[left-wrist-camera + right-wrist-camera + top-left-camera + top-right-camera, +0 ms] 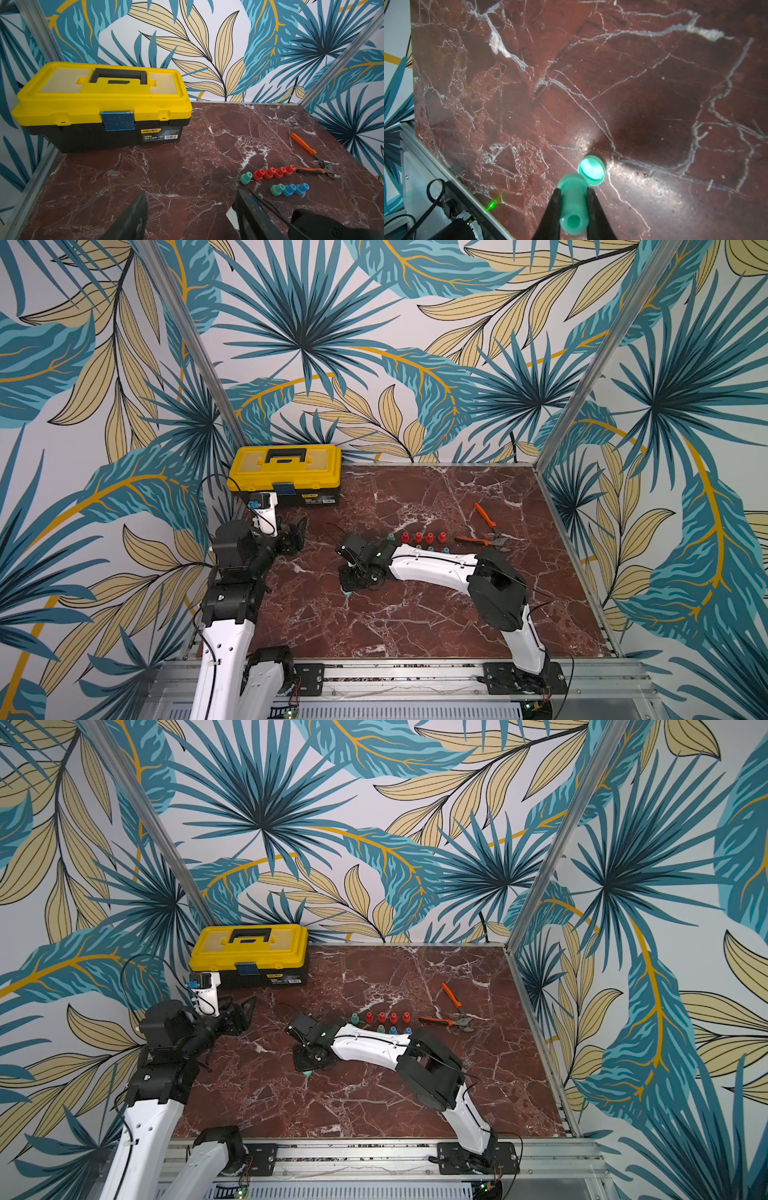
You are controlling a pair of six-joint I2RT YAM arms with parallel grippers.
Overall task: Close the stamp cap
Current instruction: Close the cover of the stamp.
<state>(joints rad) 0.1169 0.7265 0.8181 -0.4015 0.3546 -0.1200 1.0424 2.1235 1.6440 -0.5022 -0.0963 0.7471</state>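
At eight o'clock from the stamps (424,537)
Right gripper (573,190) pinched the green stamp (572,209), cap (591,170) alongside; left gripper (191,196) gaped empty

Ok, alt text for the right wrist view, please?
The right gripper has its jaws shut on the narrow stem of a green stamp, whose round cap stands open at its wide end, hollow side facing the camera. Below is a red marble table, with a metal rail along one edge.
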